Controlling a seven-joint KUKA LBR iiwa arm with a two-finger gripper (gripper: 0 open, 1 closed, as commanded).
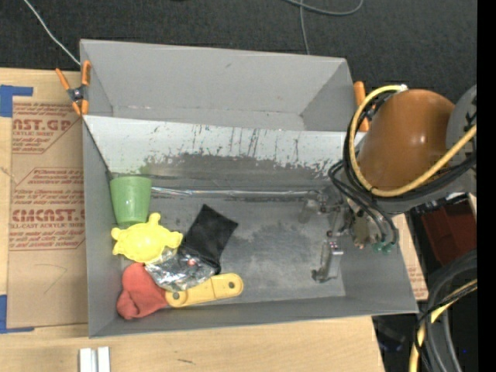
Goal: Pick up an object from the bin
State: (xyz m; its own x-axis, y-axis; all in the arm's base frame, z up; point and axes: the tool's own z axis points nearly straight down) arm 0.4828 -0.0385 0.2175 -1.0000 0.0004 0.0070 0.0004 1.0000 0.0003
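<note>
The gripper (328, 260) hung over bare floor at the lower right of the bin (263, 258); whether open or closed could not be told. The black pouch (209, 235) lay nearest, beside the heap (155, 242) at lower left.

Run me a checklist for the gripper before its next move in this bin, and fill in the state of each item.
1. Gripper clear of loose things: ok. It is over bare floor on the right side of the grey metal bin.
2. Gripper above something to pick: not ok. The nearest thing, a black folded cloth, lies well to its left.
3. Path leftward to that cloth: ok, bare floor between.
4. Cloth free of neighbours: not ok. It borders a crinkled silver wrapper and a yellow plastic toy.
5. Gripper height above the floor: cannot tell.
</note>
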